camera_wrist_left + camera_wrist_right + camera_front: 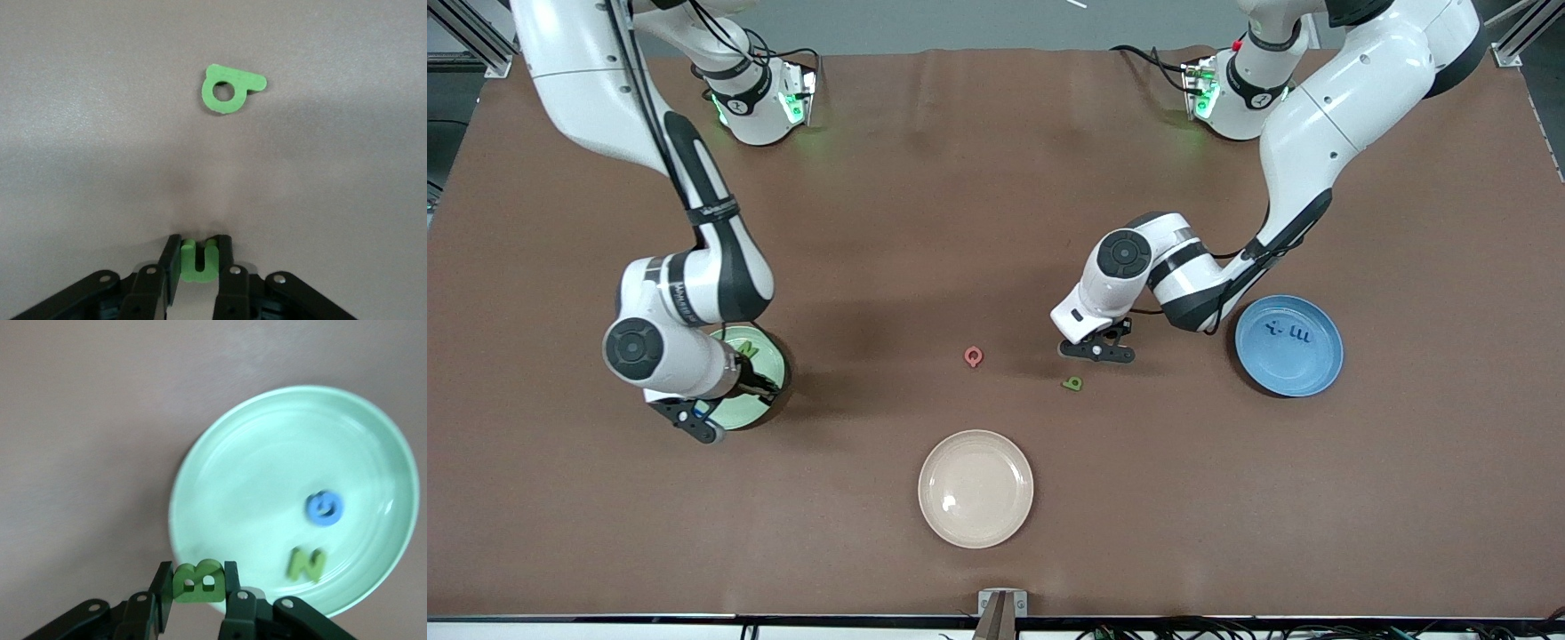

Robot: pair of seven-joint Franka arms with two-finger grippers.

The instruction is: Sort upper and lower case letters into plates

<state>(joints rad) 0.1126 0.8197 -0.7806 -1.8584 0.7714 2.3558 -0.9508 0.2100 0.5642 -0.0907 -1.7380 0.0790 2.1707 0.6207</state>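
Two grips live, two letters loose on table.
Mint plate (373, 440) at right arm's end holding blue G (324, 507) and green N (306, 563); blue plate (1288, 345) at left arm's end with two small blue letters; cream plate (975, 488) nearest camera, not a target. Right gripper (197, 581) over mint plate rim, clamped on green B (197, 579). Left gripper (197, 261) low over table, pinched tight on green n (198, 261). Pink Q (973, 356) and green b/q piece (230, 89) waiting mid-table. Risks: B released at rim, landing outside; thin n slipping or twisting in transit.
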